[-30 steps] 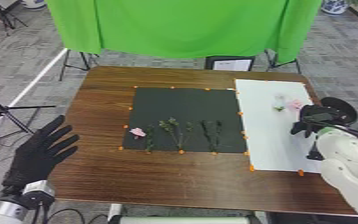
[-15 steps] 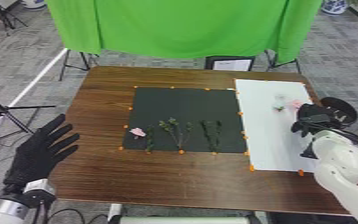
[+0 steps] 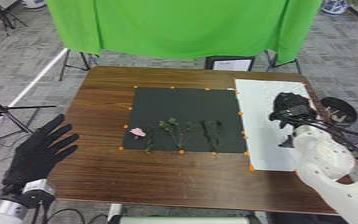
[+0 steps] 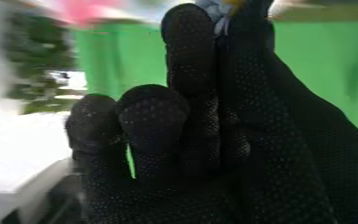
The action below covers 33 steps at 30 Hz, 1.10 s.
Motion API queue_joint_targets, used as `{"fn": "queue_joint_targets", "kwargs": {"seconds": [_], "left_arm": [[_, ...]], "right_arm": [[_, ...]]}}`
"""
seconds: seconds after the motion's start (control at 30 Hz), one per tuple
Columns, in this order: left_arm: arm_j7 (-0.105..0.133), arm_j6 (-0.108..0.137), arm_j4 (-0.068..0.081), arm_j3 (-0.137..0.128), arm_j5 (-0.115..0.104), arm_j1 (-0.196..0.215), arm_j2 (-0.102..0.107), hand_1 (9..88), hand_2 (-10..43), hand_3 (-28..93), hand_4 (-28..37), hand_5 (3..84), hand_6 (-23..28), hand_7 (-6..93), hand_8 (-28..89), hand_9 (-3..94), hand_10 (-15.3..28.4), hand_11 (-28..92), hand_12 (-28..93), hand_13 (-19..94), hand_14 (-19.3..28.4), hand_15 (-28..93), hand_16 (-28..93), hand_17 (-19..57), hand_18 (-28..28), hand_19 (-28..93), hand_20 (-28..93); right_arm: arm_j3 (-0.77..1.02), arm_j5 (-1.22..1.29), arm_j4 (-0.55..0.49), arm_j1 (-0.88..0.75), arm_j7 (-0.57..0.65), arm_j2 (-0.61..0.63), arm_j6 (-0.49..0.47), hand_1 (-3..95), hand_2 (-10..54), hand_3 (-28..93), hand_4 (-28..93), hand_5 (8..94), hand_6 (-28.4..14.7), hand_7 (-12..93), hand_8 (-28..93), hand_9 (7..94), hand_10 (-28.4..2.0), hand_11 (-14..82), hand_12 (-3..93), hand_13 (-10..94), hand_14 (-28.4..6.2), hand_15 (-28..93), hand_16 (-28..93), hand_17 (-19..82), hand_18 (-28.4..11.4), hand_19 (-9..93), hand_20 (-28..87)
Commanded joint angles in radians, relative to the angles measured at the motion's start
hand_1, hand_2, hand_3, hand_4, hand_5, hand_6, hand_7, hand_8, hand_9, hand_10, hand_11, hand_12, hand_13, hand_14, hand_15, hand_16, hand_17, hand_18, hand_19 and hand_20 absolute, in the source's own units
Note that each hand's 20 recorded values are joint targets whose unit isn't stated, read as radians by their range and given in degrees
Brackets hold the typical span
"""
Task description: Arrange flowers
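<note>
Fingers pinch a pale flower (image 4: 218,12) — that's my right hand (image 3: 292,106), over the white sheet (image 3: 260,142) — while my left hand (image 3: 35,154) stretches its own straight.

Robotics lab in office-like room: grey carpet tiles (image 3: 33,56), hung green cloth (image 3: 184,30), tripod (image 3: 5,108), white robot arm (image 3: 325,156).
</note>
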Motion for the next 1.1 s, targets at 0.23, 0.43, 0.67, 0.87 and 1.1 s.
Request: {"fn": "queue_joint_targets", "kwargs": {"seconds": [0.23, 0.43, 0.67, 0.87, 1.1], "left_arm": [[-0.017, 0.008, 0.002, 0.023, 0.005, -0.019, 0.006, 22.0, -4.5, 68, -28.3, 23.6, 2.5, 17.2, -10, 21.8, 10.6, 12, 20, 18, 15.8, 22, 2, -11.8, 23.7, 37, 9], [-0.008, 0.009, 0.004, 0.032, 0.006, -0.025, 0.009, 22.0, -4.5, 68, -28.3, 23.6, 2.5, 17.2, -10, 21.8, 10.8, 12, 20, 18, 15.8, 22, 2, -11.7, 23.7, 37, 9], [0.000, 0.014, 0.007, 0.042, 0.006, -0.033, 0.016, 22.1, -4.5, 67, -28.3, 23.7, 2.5, 17.2, -10, 21.8, 10.7, 12, 20, 18, 15.8, 23, 2, -11.7, 23.7, 37, 9], [0.008, 0.015, 0.012, 0.060, 0.007, -0.054, 0.034, 22.0, -4.5, 68, -28.3, 23.6, 2.5, 17.3, -10, 21.8, 10.8, 12, 20, 18, 15.8, 22, 2, -11.7, 23.7, 37, 9], [0.006, 0.012, 0.014, 0.062, 0.007, -0.059, 0.038, 22.0, -4.6, 68, -28.3, 23.7, 2.6, 17.2, -10, 21.8, 10.8, 12, 20, 18, 15.7, 22, 2, -11.7, 23.7, 37, 9]], "right_arm": [[-0.394, -0.028, 0.062, 0.439, -0.212, -0.384, -0.020, 48.8, -9.4, 82, -28, 72.8, 2.8, 41, 1, 88.8, -5.7, 16.5, 41.2, 77, -5.1, 72, 33, 37, -20.3, 90, 51], [-0.488, -0.055, 0.170, 0.498, -0.225, -0.504, -0.027, 48.8, -9.4, 82, -28, 72.9, 2.8, 41, 1, 89.0, -5.6, 16.3, 41.2, 76, -5.1, 72, 33, 37, -20.4, 90, 51], [-0.548, -0.094, 0.283, 0.532, -0.235, -0.610, -0.047, 48.8, -9.5, 82, -28, 72.9, 3.0, 41, 1, 89.2, -5.5, 16.2, 41.1, 76, -5.1, 73, 33, 37, -20.2, 91, 51], [-0.589, -0.145, 0.374, 0.560, -0.243, -0.670, -0.032, 48.8, -9.5, 82, -28, 73.0, 3.0, 41, 1, 89.2, -5.4, 16.2, 41.2, 77, -5.0, 73, 33, 37, -20.2, 91, 51], [-0.620, -0.227, 0.440, 0.580, -0.237, -0.686, -0.009, 48.9, -9.5, 82, -28, 73.1, 3.0, 41, 1, 89.3, -5.3, 15.9, 41.2, 77, -4.9, 73, 33, 37, -20.2, 91, 51]]}}
